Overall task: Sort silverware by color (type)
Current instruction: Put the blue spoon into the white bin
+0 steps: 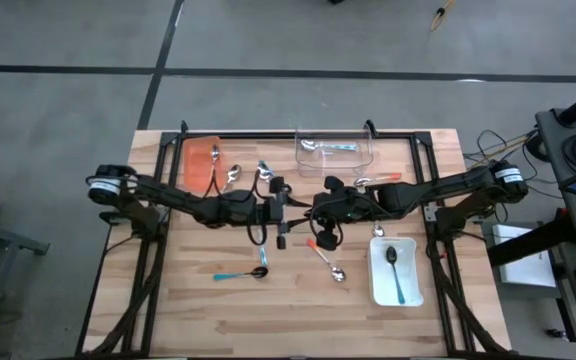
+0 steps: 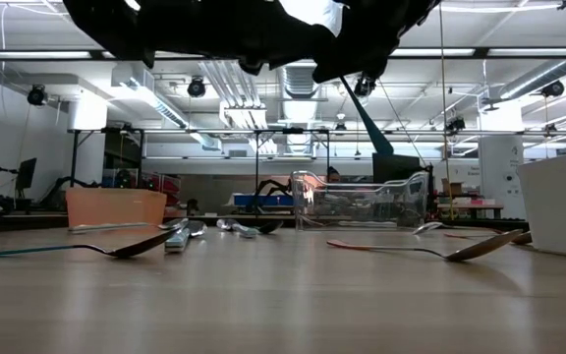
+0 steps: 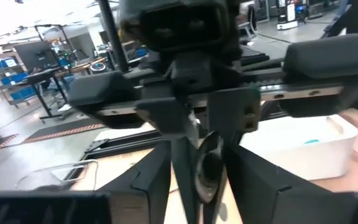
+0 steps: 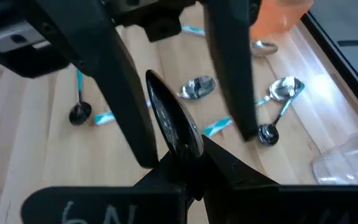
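Observation:
My two grippers meet above the middle of the table. My right gripper (image 4: 185, 169) (image 1: 317, 213) is shut on a spoon whose shiny bowl (image 4: 173, 124) (image 3: 207, 171) sticks out past its fingertips; the handle is hidden. My left gripper (image 1: 298, 212) comes level from the table's left and is open. Its two fingers (image 4: 229, 74) stand on either side of that bowl. More silverware lies flat on the wood: a teal-handled spoon (image 1: 238, 273), an orange-handled spoon (image 1: 326, 260) and two spoons (image 1: 232, 178) near the orange tray. My right gripper pinches the spoon between its two fingers just below the bowl, at the neck (image 4: 190, 157). The fingers come from the table's right, slanting down. The spoon is lifted clear of the table, bowl end toward the left gripper. My left gripper: one finger (image 4: 132, 118) runs close beside the bowl; whether it touches I cannot tell.
An orange tray (image 1: 196, 170) at the far left holds a spoon. A clear tray (image 1: 363, 155) at the far middle holds a teal-handled spoon, and so does a white tray (image 1: 378, 285) at the near right. Another spoon (image 1: 373, 181) lies by the right arm.

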You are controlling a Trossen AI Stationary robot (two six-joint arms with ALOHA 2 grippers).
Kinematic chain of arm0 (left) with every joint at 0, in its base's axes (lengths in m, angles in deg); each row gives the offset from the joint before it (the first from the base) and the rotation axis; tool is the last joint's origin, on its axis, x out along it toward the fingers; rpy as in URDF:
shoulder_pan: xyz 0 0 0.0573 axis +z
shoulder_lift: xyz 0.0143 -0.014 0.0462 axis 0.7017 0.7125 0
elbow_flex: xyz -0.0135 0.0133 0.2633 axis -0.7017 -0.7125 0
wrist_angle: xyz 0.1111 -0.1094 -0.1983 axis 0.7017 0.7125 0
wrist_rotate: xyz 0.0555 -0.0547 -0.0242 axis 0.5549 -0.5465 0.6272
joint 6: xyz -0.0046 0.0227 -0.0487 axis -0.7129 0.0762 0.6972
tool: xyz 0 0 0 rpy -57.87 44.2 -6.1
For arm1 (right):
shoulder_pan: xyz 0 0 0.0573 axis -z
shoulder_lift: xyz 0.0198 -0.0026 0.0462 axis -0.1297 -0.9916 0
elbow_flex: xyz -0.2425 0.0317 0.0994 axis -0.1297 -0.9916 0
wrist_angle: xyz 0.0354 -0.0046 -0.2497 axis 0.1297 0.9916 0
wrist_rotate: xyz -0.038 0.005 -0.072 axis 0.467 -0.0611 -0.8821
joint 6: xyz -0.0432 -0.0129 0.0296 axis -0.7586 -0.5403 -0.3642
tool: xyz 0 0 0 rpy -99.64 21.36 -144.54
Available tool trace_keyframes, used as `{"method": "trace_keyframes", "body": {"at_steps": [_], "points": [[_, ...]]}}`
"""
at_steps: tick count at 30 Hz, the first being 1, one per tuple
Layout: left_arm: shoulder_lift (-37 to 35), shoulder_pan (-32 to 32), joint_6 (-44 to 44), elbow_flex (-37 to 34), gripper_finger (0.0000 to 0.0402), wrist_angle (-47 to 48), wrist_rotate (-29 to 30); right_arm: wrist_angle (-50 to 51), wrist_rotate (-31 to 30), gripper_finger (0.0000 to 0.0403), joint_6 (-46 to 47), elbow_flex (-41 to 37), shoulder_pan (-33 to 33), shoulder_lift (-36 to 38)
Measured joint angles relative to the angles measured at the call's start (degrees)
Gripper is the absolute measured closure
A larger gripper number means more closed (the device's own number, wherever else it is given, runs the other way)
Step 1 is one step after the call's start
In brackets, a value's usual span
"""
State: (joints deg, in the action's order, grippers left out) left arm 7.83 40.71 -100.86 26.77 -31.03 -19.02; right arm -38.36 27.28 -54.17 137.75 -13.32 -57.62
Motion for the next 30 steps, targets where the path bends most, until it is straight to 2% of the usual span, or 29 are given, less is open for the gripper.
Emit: {"method": "trace_keyframes", "body": {"at_steps": [3,9,15,20,30], "points": [[0.4,-0.1,-0.1,0.2,0.0303,0.1,-1.1,-0.5,0.0,0.0390,0.1,0.0,0.0,0.0],[-0.1,-0.1,-0.5,0.1,0.0390,0.2,-0.7,-0.2,-0.1,0.0390,0.3,0.0,0.0,0.0],[-0.6,-0.2,0.6,0.1,0.0398,0.3,0.0,-0.5,-0.6,0.0389,0.7,0.0,0.0,0.0],[-0.9,-0.5,1.7,0.1,0.0400,1.0,4.0,-0.6,-1.5,0.0378,0.1,0.1,0.1,0.0],[-1.4,-1.4,1.7,0.1,0.0401,3.3,4.9,0.0,-3.6,0.0262,-0.5,0.1,0.0,0.2]]}}
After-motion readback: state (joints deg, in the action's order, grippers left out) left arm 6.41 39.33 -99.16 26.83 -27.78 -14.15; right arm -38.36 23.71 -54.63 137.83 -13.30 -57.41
